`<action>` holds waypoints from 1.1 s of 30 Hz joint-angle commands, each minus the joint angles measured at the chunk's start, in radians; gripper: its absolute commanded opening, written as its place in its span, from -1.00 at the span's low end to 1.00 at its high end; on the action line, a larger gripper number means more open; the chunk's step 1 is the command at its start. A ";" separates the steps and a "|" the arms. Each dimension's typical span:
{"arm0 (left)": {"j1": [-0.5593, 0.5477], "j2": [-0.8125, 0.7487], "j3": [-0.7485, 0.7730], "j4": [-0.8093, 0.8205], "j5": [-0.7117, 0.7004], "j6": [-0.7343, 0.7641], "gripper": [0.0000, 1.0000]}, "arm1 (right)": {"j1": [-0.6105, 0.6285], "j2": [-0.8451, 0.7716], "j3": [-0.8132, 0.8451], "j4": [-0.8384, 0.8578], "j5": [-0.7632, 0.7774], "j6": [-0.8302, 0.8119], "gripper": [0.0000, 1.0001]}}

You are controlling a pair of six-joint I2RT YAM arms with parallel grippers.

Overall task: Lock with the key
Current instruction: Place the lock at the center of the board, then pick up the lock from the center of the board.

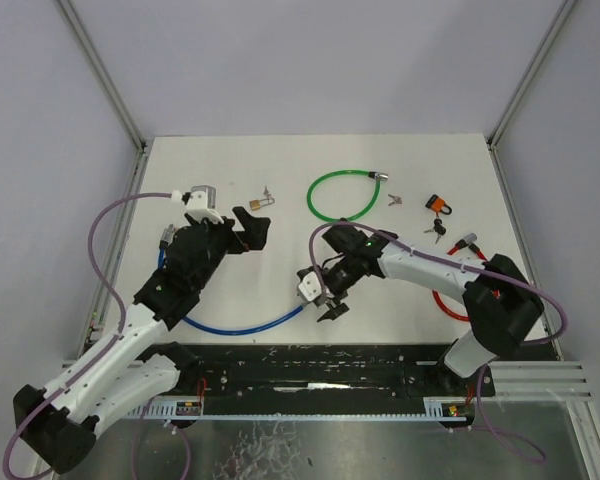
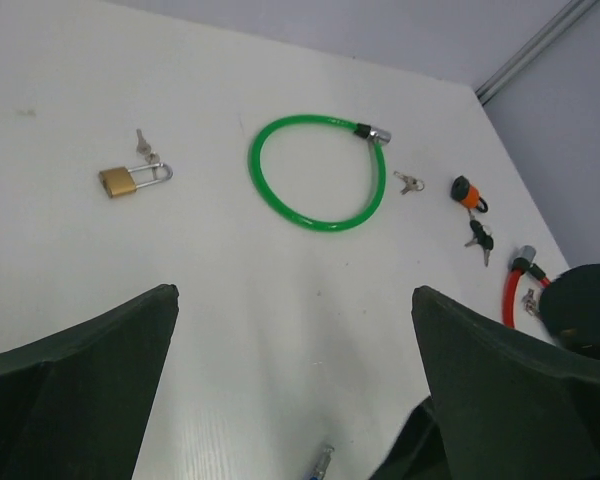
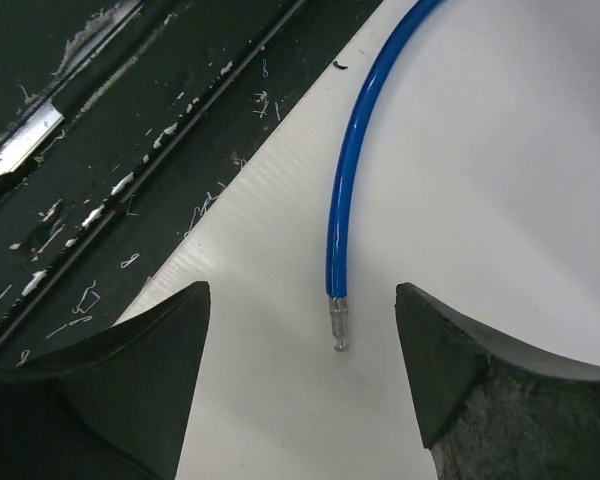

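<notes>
Hovering with fingers apart, the right gripper [image 3: 300, 300] has the blue cable [image 3: 342, 200] tip [image 3: 336, 328] lying between them (light, floppy, slick; pinch the stiff metal end). The left gripper [image 2: 292, 292] gapes wide, empty.

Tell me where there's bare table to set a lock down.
Free: the far strip of table behind the brass padlock and green cable loop, and the middle, between that loop and the blue cable. Crowded: the right side, around the orange padlock, black keys and red cable.

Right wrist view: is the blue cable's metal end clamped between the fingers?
No, the blue cable's metal end lies on the white table between the spread fingers, touching neither.
</notes>
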 commanded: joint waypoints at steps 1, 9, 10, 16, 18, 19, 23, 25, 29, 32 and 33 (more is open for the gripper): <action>0.004 -0.042 0.151 -0.258 -0.011 0.062 1.00 | 0.089 0.063 0.066 0.041 0.124 0.024 0.58; 0.003 -0.107 0.200 -0.432 -0.168 0.310 0.99 | 0.164 0.228 0.163 0.090 0.264 0.239 0.32; 0.003 -0.114 0.178 -0.420 -0.195 0.319 1.00 | 0.165 0.241 0.165 0.097 0.279 0.258 0.31; 0.007 -0.134 0.117 -0.408 -0.219 0.319 1.00 | 0.178 0.318 0.205 0.090 0.339 0.305 0.09; 0.008 -0.142 0.115 -0.404 -0.213 0.319 0.99 | 0.182 0.337 0.220 0.076 0.348 0.308 -0.03; 0.009 -0.146 0.114 -0.405 -0.214 0.319 1.00 | 0.183 0.346 0.227 0.067 0.348 0.308 -0.07; 0.016 -0.159 0.111 -0.404 -0.209 0.317 1.00 | 0.183 0.367 0.241 0.041 0.349 0.308 -0.39; 0.019 -0.162 0.109 -0.404 -0.203 0.316 1.00 | 0.182 0.375 0.256 0.017 0.358 0.306 -0.54; 0.021 -0.165 0.107 -0.402 -0.194 0.316 1.00 | 0.174 0.368 0.252 -0.019 0.408 0.282 -0.83; 0.020 -0.169 0.104 -0.401 -0.191 0.316 1.00 | 0.128 0.328 0.236 -0.046 0.406 0.270 -0.91; 0.020 -0.170 0.104 -0.399 -0.190 0.316 0.99 | 0.105 0.311 0.224 -0.057 0.400 0.262 -0.93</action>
